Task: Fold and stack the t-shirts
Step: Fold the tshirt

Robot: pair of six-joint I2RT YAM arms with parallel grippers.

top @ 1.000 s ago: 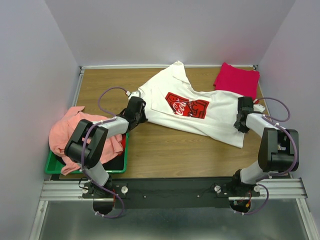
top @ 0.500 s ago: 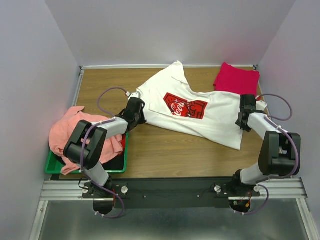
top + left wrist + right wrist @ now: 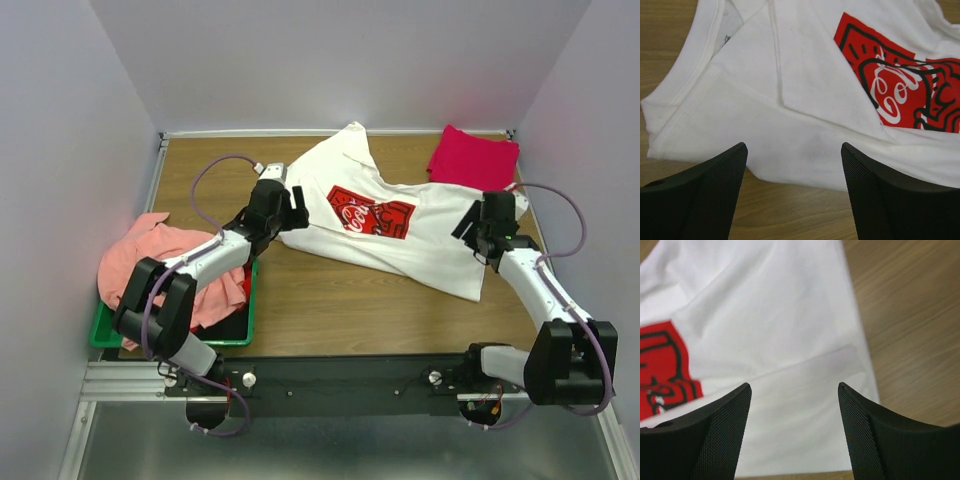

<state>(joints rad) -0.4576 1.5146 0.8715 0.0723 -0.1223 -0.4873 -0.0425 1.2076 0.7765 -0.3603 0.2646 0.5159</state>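
Looking down your left gripper, you have both black, mesh-textured fingers spread wide with nothing between them. The white t-shirt lies flat just ahead of the tips, with a double-stitched hem off to the left and a sharp diagonal fold crease straight ahead. Its red-and-black chest print sits ahead and to the right.

Your right gripper is likewise wide apart and empty, over the smooth lower cloth of the same shirt. The shirt's edge runs off to the fingers' right, with the bare wood-grain table past it and a corner of the print to the left.

From above, a flat, neatly folded magenta-red t-shirt lies beyond the right gripper, close to the white one. A crumpled salmon-pink t-shirt is heaped over the green plastic bin, back along the left arm.
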